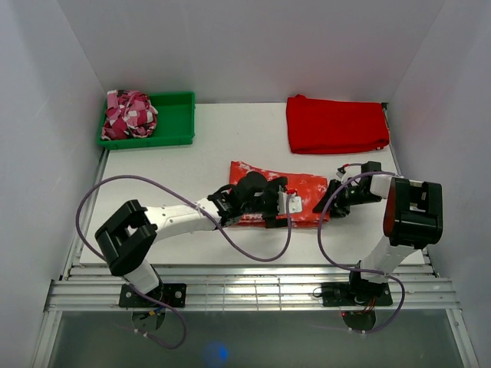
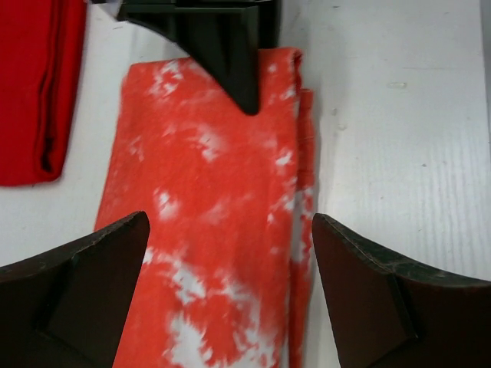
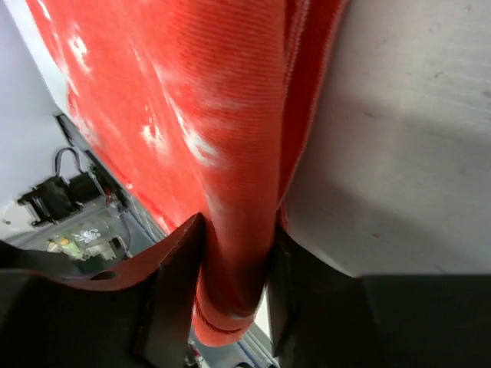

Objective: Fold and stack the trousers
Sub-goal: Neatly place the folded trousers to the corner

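Orange-red with white splotches, the trousers (image 1: 308,201) lie as a long folded strip across the middle of the desk (image 1: 230,138), closer to its near edge than its far one. Left tool (image 2: 230,222) hangs over the strip's left half, jaws spread as wide as they go, nothing in them. Right tool (image 3: 234,261) is at the strip's right end, and look at that: both fingers press on a bunched fold of cloth, so it has hold of the trousers. Soft, light, floppy stuff, this. I judge it will sag and spill open if lifted by one end alone. Best bet: pinch through all the layers at the end edge, a tool at each corner, and carry it low. Plain red cloth (image 1: 336,123) sits folded at the far right corner, well apart.
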